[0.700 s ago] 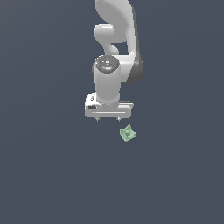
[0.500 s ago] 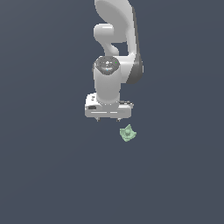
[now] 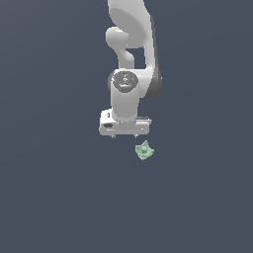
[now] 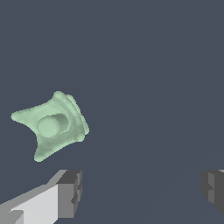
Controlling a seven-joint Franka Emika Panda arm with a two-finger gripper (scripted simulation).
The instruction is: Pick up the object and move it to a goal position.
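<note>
The white gripper (image 3: 125, 135) is hanging near the middle of the dark worktop (image 3: 49, 197) with its two fingers (image 4: 70, 192) spread wide, holding nothing. The little green object (image 3: 144, 150) is lying on the worktop just beside the gripper, toward the exterior view's right, not touching it.

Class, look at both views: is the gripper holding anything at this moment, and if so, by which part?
Nothing is held. The gripper is open, its fingers wide apart with only bare floor between them. The mint-green object lies on the floor apart from them, untouched.
</note>
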